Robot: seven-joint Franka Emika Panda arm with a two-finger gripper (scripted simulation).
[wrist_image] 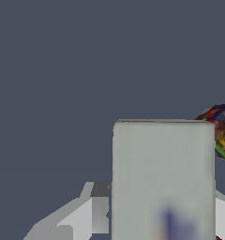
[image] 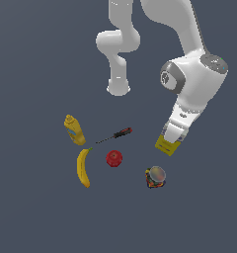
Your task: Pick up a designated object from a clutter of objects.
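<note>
Carton [image: 166, 146] is the thing to be lifted out of the clutter, and it sits right under the arm's hand on the exterior view's right, with only a yellow corner of it showing below the white gripper [image: 171, 140]. In the wrist view its pale grey-white top face [wrist_image: 163, 173] fills the near part of the picture, with a blurred blue mark low on it, and a finger [wrist_image: 88, 213] stands beside one of its long edges. The jaws look set astride the carton, but whether they press on it or stand a little apart I cannot tell.

By my reading the approach is done and the grasp is either just being made or just made; the carton seems still down among the other things on the dark worktop [image: 36, 207], so the lift is left.

Just beside it, nearer the camera, stands the silver-topped can [image: 156, 176]. Further to the exterior view's left lie the red apple [image: 114, 158], the screwdriver [image: 115, 135], the banana [image: 83, 168] and the mustard bottle [image: 74, 130], well apart from the carton.
</note>
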